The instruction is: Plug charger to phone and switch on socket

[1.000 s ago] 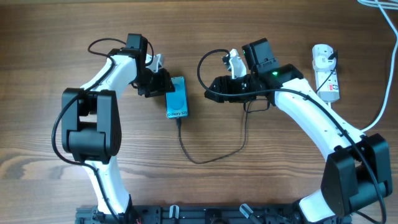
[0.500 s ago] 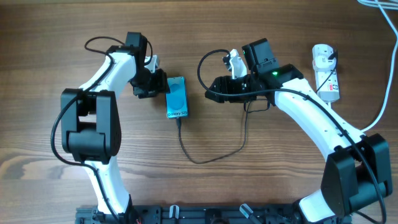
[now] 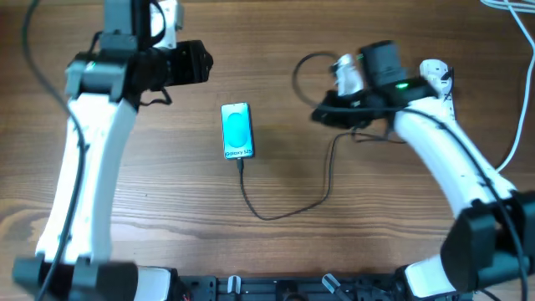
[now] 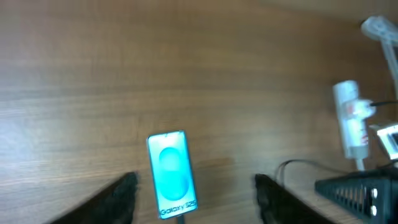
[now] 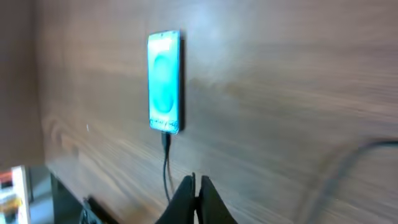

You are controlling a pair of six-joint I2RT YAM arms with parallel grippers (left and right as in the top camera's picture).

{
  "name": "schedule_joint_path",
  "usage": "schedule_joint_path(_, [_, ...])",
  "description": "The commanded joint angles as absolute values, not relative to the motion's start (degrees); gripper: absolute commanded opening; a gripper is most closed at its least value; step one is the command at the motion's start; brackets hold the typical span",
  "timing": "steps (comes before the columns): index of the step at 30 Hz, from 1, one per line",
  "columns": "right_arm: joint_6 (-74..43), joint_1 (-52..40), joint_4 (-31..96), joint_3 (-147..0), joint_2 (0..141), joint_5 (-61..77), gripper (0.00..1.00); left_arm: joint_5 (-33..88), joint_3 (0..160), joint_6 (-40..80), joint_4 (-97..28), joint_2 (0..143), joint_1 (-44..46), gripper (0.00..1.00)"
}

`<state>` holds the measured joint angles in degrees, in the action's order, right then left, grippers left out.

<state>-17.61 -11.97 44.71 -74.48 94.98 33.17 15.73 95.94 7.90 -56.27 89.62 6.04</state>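
The phone (image 3: 237,131) lies flat on the wooden table, its blue screen up. The charger (image 3: 266,214) runs as a thin black cable from the phone's bottom edge, where its connector (image 3: 242,164) sits in the port. It loops right and up under the right arm. My left gripper (image 3: 201,63) hangs high, up and left of the phone. In the left wrist view it is open (image 4: 196,180), with the phone (image 4: 172,174) below between its fingers. My right gripper (image 3: 322,113) is shut on nothing (image 5: 196,184), between the phone (image 5: 165,81) and the socket (image 3: 434,68). The right arm partly covers the white socket.
A thick white cord (image 3: 520,75) runs down the right edge of the table. In the left wrist view the socket (image 4: 348,118) stands far right, beside the dark right arm (image 4: 357,186). Bare wood surrounds the phone.
Both arms have drawn back from the phone. The left rose up and left with its jaws opening wider. The right gripper shut and shifted right towards the socket. The charger stays in the phone.
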Motion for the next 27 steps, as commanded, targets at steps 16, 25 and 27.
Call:
schedule_joint_path(16, [-18.61,31.18,42.78,-76.9,91.13,25.21,0.04,15.97,96.44,8.16,-56.07,86.04,5.89,1.0])
schedule_joint_path(25, [-24.97,31.46,30.74,-76.88,102.83,19.68,0.04,15.97,96.44,8.16,-56.45,86.04,5.89,1.0])
schedule_joint_path(27, [-25.69,31.46,29.15,-76.88,105.03,19.73,0.04,15.99,96.44,8.16,-56.45,86.04,5.89,1.0])
